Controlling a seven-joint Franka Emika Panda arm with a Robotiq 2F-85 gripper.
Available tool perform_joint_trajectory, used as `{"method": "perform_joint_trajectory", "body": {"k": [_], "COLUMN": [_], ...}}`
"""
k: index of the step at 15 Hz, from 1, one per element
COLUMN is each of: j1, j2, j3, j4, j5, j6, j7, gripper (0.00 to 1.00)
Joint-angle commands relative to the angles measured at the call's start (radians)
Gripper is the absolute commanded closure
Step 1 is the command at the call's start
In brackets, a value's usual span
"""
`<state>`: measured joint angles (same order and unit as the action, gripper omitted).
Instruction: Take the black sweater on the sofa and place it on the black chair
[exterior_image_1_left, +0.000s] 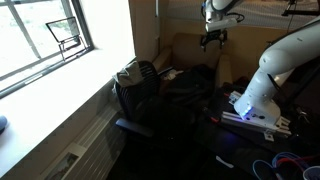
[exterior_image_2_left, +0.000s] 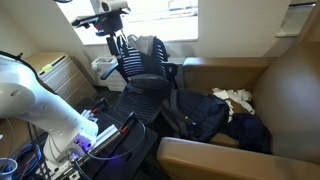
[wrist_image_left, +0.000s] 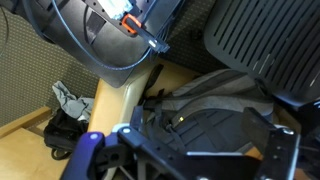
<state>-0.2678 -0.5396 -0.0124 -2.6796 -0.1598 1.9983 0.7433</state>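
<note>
The black backpack (exterior_image_2_left: 205, 115) lies crumpled on the brown sofa (exterior_image_2_left: 290, 90), its edge against the black office chair (exterior_image_2_left: 140, 68). In the wrist view it is the dark bundle (wrist_image_left: 200, 110) below the chair's slatted seat. My gripper (exterior_image_2_left: 108, 28) hangs high above the backpack, open and empty; it also shows in an exterior view (exterior_image_1_left: 213, 38). In the wrist view its fingers (wrist_image_left: 185, 152) frame the backpack from above, well apart from it. The chair (exterior_image_1_left: 150, 95) stands between the window and the sofa.
A white cloth (exterior_image_2_left: 236, 97) and a dark blue garment (exterior_image_2_left: 252, 132) lie on the sofa beyond the backpack. The robot base (exterior_image_1_left: 250, 105) and cables sit beside the chair. A window wall (exterior_image_1_left: 60, 50) runs along one side. A cabinet (exterior_image_2_left: 60, 75) stands behind the arm.
</note>
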Motion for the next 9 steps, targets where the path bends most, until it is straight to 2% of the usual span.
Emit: {"method": "perform_joint_trajectory", "body": {"k": [1, 3, 4, 5, 6, 9], "j1": [-0.132, -0.202, -0.224, -0.216, -0.201, -0.202], "j2": [0.14, 0.229, 0.304, 0.354, 0.218, 0.333], "j3": [-0.111, -0.179, -0.209, -0.246, -0.217, -0.269], "j4": [0.027, 0.041, 0.081, 0.111, 0.032, 0.087], "j5": [-0.053, -0.081, -0.081, -0.035, -0.066, -0.061], "j6": [0.157, 0.25, 0.225, 0.191, 0.208, 0.206], "j7": [0.022, 0.039, 0.033, -0.009, 0.012, 0.004], "gripper": [0.0, 0.0, 0.0, 0.0, 0.0, 0.0]}}
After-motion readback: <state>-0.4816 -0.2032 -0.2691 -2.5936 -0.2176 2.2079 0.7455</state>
